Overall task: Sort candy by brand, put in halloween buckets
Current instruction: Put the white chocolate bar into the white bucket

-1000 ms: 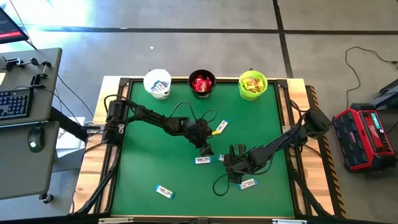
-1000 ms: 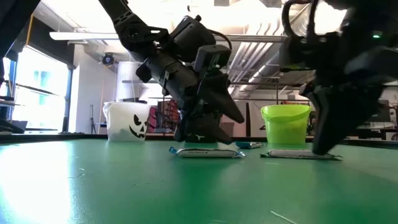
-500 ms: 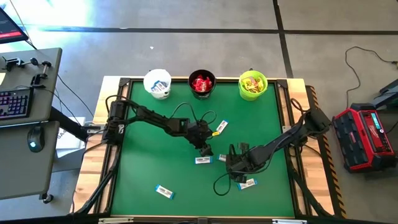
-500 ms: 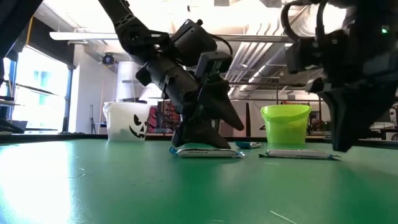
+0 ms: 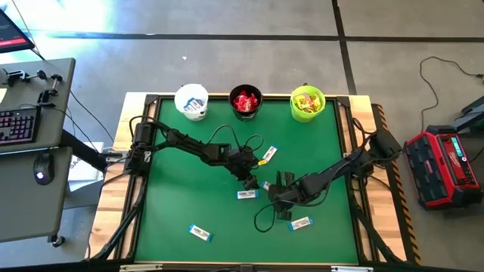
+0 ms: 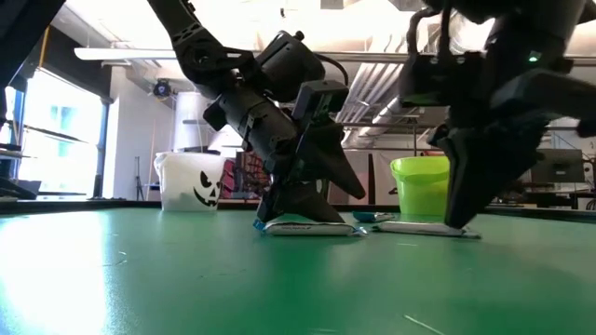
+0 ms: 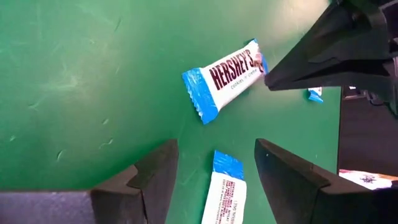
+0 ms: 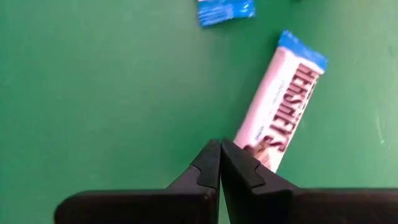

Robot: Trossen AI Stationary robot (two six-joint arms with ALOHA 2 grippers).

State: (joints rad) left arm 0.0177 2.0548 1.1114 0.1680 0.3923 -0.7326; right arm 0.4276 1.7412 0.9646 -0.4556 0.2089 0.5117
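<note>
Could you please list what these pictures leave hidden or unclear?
- Black bucket: hidden in the low view behind the left gripper.
- White bucket: contents too small in the high view; the low view shows only its wall.
- Bar by the right gripper: one end hidden behind the shut fingers, right wrist view.
- Bar: cut off by the left wrist view's edge.

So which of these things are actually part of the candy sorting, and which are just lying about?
Part of the job:
- white bucket, black bucket, green bucket
- white-and-blue bars on the mat
- yellow candy
- left gripper, open over a bar
- right gripper, shut

Just lying about:
- keyboard and mouse on the side desk
- red box on the floor
</note>
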